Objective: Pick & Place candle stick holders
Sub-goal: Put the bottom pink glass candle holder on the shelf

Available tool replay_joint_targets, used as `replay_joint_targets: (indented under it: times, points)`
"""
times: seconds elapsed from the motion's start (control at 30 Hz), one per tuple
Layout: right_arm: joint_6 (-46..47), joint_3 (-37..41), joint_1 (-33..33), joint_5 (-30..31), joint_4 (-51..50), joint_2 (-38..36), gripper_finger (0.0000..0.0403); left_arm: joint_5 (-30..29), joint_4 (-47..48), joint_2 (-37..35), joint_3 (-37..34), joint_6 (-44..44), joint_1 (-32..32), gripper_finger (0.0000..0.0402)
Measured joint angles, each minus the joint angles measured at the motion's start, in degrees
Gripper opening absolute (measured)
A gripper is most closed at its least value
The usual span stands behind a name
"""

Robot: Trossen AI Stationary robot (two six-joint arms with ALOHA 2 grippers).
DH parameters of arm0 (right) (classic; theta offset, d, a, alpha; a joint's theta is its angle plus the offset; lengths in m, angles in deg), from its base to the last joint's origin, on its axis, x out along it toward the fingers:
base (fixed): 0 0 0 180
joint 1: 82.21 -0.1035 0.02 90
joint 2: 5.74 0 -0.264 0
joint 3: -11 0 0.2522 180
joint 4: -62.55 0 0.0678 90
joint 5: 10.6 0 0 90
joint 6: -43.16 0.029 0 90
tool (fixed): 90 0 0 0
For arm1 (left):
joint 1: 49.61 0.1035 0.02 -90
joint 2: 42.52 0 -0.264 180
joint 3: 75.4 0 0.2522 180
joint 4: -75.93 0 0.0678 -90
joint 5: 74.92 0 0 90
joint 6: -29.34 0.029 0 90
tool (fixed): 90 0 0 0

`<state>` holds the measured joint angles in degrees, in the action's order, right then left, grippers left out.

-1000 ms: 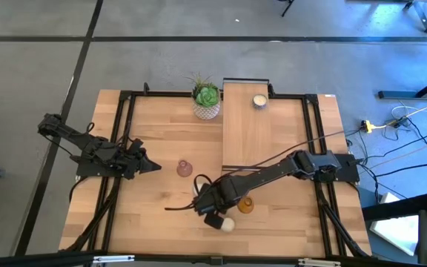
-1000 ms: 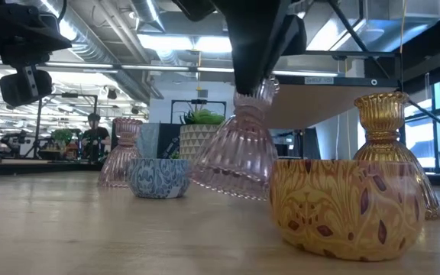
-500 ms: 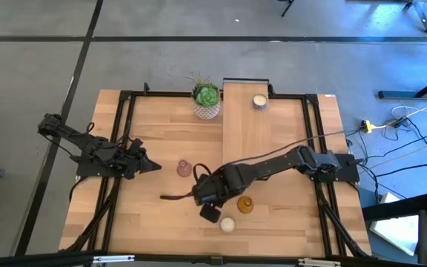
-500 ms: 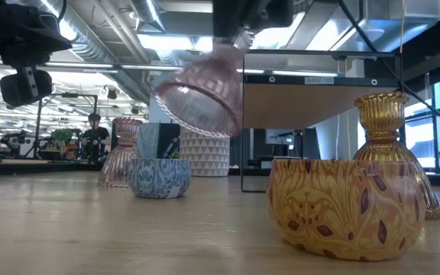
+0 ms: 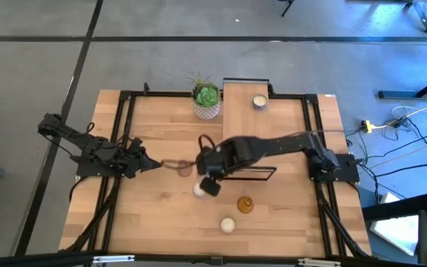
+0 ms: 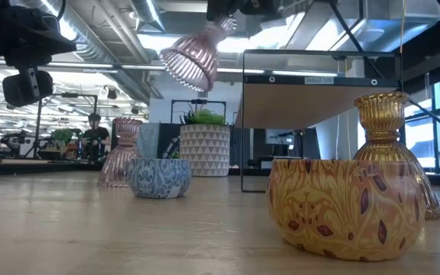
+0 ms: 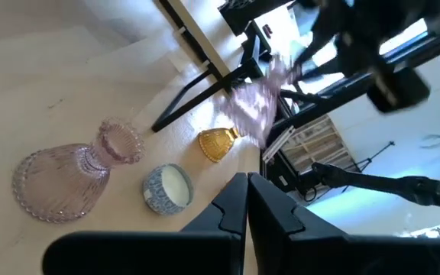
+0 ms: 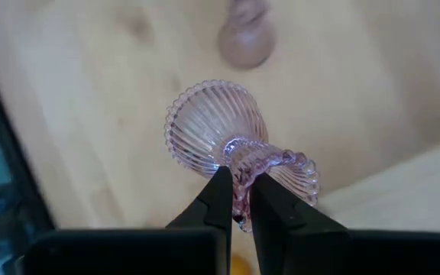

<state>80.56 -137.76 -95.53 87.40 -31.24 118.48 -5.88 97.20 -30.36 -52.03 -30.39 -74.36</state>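
Observation:
My right gripper (image 5: 197, 165) is shut on a pink ribbed glass candle holder (image 8: 218, 131), held high above the table's middle; it also shows in the low view (image 6: 192, 58). A second pink glass holder (image 7: 73, 174) stands on its wide base beside a blue-patterned round holder (image 7: 166, 188). An amber glass holder (image 5: 245, 204) and a round cream holder (image 5: 227, 224) stand near the front edge. Another round holder (image 5: 259, 101) sits on the wooden stand (image 5: 245, 133). My left gripper (image 5: 157, 166) is shut and empty at the table's left. My right gripper pinches the holder's narrow neck (image 8: 240, 159) between its two fingers, just behind the beaded rim (image 8: 287, 173). The fingers lie across the neck. The holder is lifted clear and tilted, its wide base (image 6: 180, 67) facing down and toward the table's left.
A green succulent in a white pot (image 5: 207, 98) stands at the far edge, left of the stand. The stand's black frame (image 5: 252, 176) reaches to the table's middle, right beside my right gripper. Bare wood lies at the front left.
My right gripper has risen and gone from near the front edge toward the table's middle and far side, carrying the pink holder. The holder has been lifted well clear and has tipped further over, its wide base now turned toward the table's left.

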Motion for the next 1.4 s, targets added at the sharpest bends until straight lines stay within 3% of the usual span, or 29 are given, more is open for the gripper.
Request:
replay_joint_targets:
  times: [0.27, 0.6, 0.8, 1.13, 1.4]
  points:
    - [-5.4, 0.0, 7.3, 5.9, -10.9, -6.6, 0.0026, -1.1, 0.1, 0.0, 0.0, 0.0, 0.0, 0.0006]
    - [-15.0, 0.3, 18.0, 7.0, -10.0, -14.8, 0.0026, -7.4, 0.9, 0.0, 0.0, -1.1, 0.0, 0.0006]
    - [-22.7, 0.3, 24.5, 0.3, -10.0, -15.4, 0.0026, -11.7, 2.2, 0.0, 0.0, -3.8, 0.2, 0.0006]
    - [-36.7, 0.5, 31.1, 1.1, -9.9, -15.4, 0.0026, -16.5, 3.1, 0.0, 0.0, -7.7, 0.2, 0.0006]
    - [-42.2, 6.3, 37.3, 1.4, -10.0, -15.4, 0.0026, -20.0, 3.2, 0.0, 0.0, -9.4, 0.2, 0.0006]
